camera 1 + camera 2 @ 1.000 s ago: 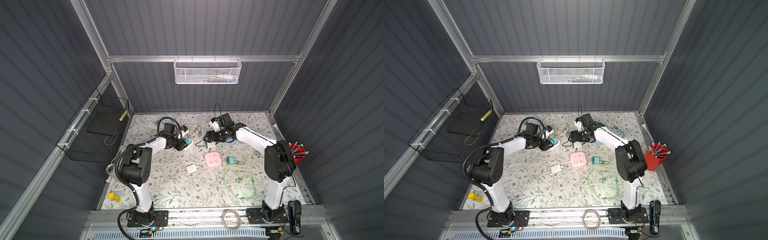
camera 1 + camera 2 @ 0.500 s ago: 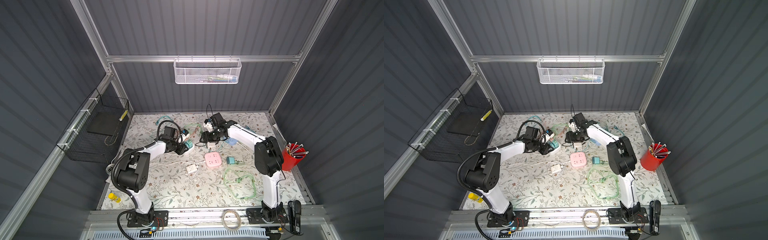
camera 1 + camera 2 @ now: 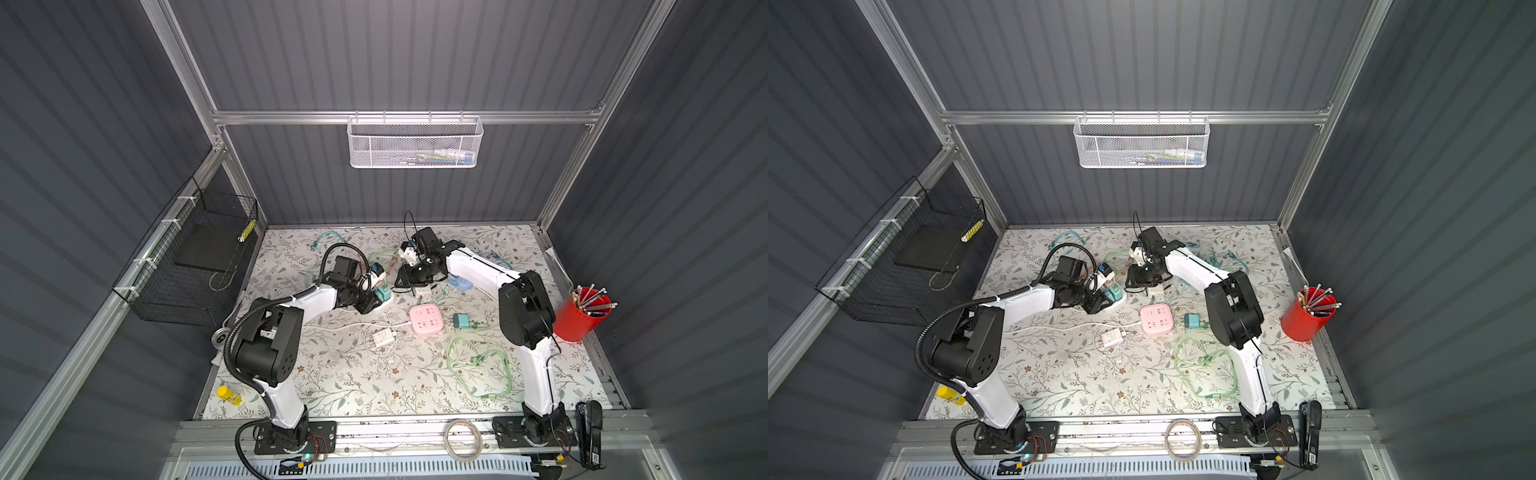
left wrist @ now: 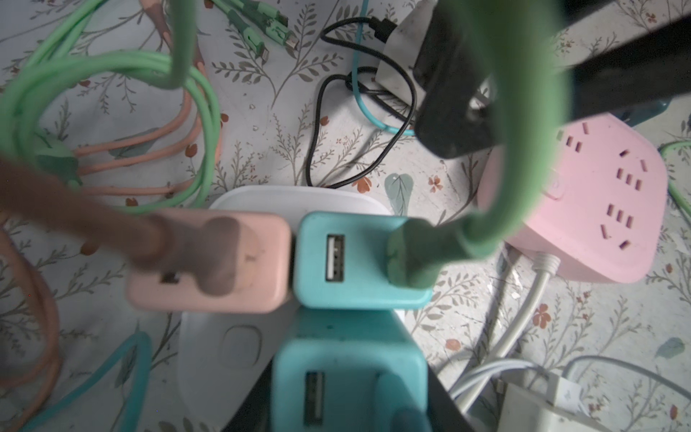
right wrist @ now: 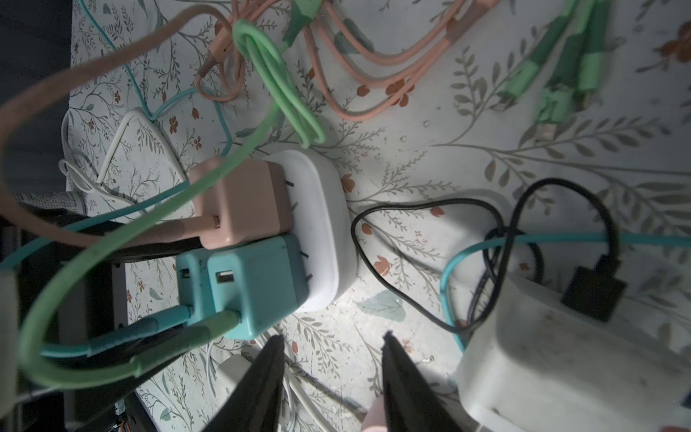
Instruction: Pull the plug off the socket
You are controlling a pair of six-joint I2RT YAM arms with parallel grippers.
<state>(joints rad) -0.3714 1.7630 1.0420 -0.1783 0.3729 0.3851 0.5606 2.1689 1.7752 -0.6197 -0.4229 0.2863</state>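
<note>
A white socket [image 3: 385, 306] [image 4: 299, 198] lies on the floral mat left of centre, with a pink plug [image 4: 209, 262] and two teal plugs in it. My left gripper [image 3: 369, 305] [image 4: 347, 407] is shut on the nearer teal plug [image 4: 347, 359], its black fingers on both sides of it. A green cable leaves the other teal plug [image 4: 359, 258]. In the right wrist view the socket [image 5: 325, 224] carries the pink plug [image 5: 243, 202] and the teal plugs [image 5: 254, 288]. My right gripper [image 3: 406, 279] [image 5: 332, 334] hovers just right of the socket, open, holding nothing.
A white charger [image 5: 561, 355] with a black cable lies beside my right gripper. A pink power strip [image 3: 424, 320], a teal adapter [image 3: 461, 321], a white charger [image 3: 384, 338] and green cable loops [image 3: 478, 365] lie mid-mat. A red pen cup [image 3: 586, 311] stands right, a black wire basket [image 3: 187, 266] left.
My right arm has swung left toward the socket and its jaws have narrowed. The left gripper has kept its hold on the teal plug, barely moving.
</note>
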